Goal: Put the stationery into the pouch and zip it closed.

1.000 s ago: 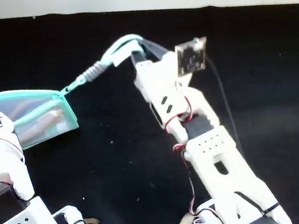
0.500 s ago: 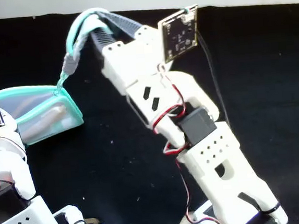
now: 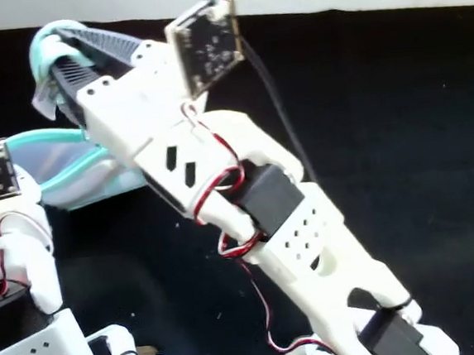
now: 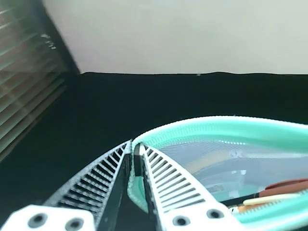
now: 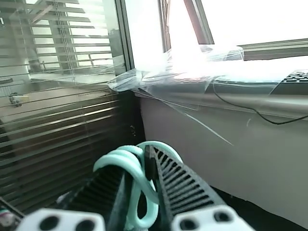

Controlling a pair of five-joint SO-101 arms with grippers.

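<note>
**Stationery packed, zip still open**

The filling looks done. In the left wrist view the stationery (image 4: 276, 192) lies inside the pouch (image 4: 231, 154), showing as a reddish shaft and a pale one through the clear mesh wall. No loose item shows on the black table (image 3: 399, 130). What is left, as I judge it, is the zip. The mint zip band curves along the rim in two separate strips, with the mouth gaping open between them. The slider is hidden behind the right arm (image 3: 247, 201) in the high view.

Both tools are engaged. The left tool (image 4: 134, 154) is pressed together on the mint rim at one end of the pouch, anchoring it. The right tool (image 5: 147, 161) is clamped on the mint pull loop (image 5: 130, 168), which curls out between its ribbed fingers (image 5: 178, 185). From above, the right tool (image 3: 60, 56) holds that pull loop (image 3: 43, 45) raised off the table at the far left, above the pouch.

The pouch (image 3: 57, 160) sits at the left of the table. Its long axis runs roughly left to right, with the zip edge on the far side and the closed bottom edge nearer. Its left end meets the left arm; its right end passes under the right arm. The stationery inside lies along that same length.
</note>
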